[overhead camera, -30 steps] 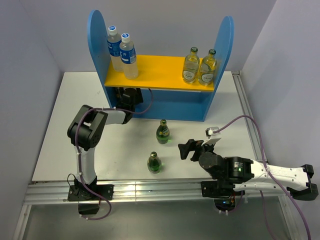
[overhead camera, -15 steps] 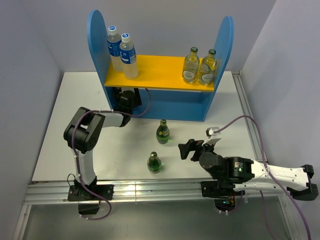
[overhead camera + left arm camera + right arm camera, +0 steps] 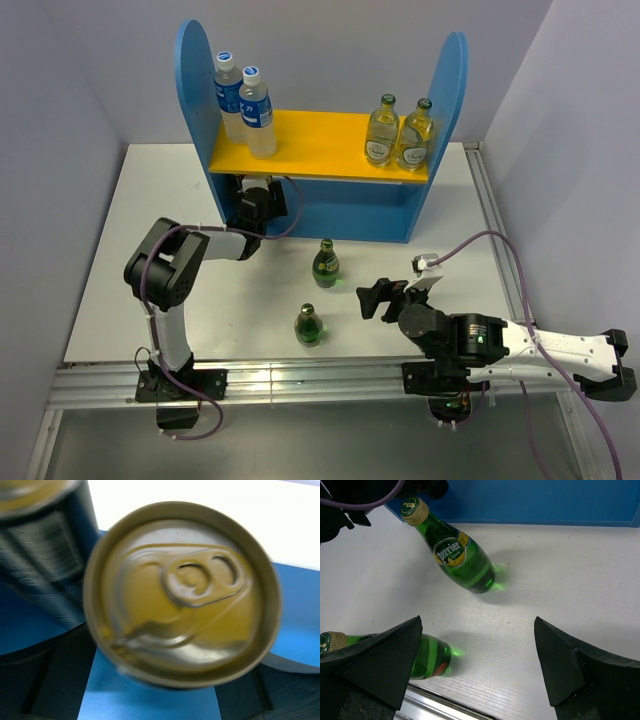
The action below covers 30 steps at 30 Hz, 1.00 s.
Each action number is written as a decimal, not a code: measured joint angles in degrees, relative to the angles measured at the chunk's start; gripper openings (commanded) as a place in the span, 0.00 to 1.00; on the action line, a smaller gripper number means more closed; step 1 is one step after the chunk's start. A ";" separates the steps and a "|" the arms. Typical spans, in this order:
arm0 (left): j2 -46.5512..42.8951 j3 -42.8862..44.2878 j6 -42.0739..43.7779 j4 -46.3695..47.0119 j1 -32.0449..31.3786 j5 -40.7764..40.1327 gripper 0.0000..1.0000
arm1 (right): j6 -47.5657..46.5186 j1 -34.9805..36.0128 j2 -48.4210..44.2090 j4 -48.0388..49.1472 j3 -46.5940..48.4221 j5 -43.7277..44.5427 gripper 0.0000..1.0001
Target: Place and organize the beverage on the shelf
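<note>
Containers
- Shelf point(image 3: 450, 90), top centre of the overhead view. On the yellow upper board point(image 3: 320, 145): two clear water bottles with blue labels point(image 3: 257, 110) upright at its left end, touching or nearly so. Two clear glass bottles of pale yellow drink point(image 3: 398, 133) upright at its right end, side by side.
- Lower level, left wrist view: gold-topped can point(image 3: 182, 592) with its pull tab intact fills the frame, on the blue floor. A second dark can point(image 3: 47, 545) is just beside it, upper left. Picture blurred.
- White table point(image 3: 130, 260), centre: a green Perrier bottle point(image 3: 326, 264) stands upright near the shelf front. A second green bottle point(image 3: 309, 325) stands lower in the frame, apart from the first.

Arms
- Left arm: elbow folded high at left of frame. The left gripper point(image 3: 252, 198) is tucked under the left end of the yellow board. Its fingers point(image 3: 45, 680) flank the can; I cannot tell whether they press it.
- Right arm: stretched low along the bottom right. The right gripper point(image 3: 371, 298) points toward frame centre, spread wide with nothing between the fingers, near both green bottles.
</note>
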 measured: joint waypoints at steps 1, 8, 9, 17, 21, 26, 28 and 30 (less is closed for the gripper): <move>-0.17 -0.22 0.04 0.02 0.00 -0.50 0.92 | 0.02 0.00 0.00 0.00 0.00 0.00 1.00; -2.51 -2.78 0.04 -0.44 -0.39 -2.58 0.99 | 0.22 0.00 0.00 0.00 0.00 0.07 1.00; -2.95 -3.28 0.02 -0.42 -0.61 -2.80 0.99 | 0.22 0.02 0.00 0.00 0.00 0.09 1.00; -9.88 -8.09 -0.59 -1.33 -3.56 -4.31 0.99 | 0.22 0.02 0.55 0.00 0.00 0.13 1.00; -13.27 -10.29 -1.09 -2.62 -5.33 -5.18 0.99 | 0.20 0.00 1.62 0.02 0.00 0.13 1.00; -18.91 -13.81 -2.43 -4.76 -7.87 -6.45 0.99 | -0.07 0.00 3.69 1.03 0.02 0.13 1.00; -21.77 -15.19 -3.15 -5.46 -8.61 -6.84 0.99 | -0.26 0.02 4.83 1.88 0.02 0.11 1.00; -24.57 -16.09 -3.74 -6.54 -9.25 -7.10 0.99 | -0.44 0.00 6.54 2.99 0.26 0.07 1.00</move>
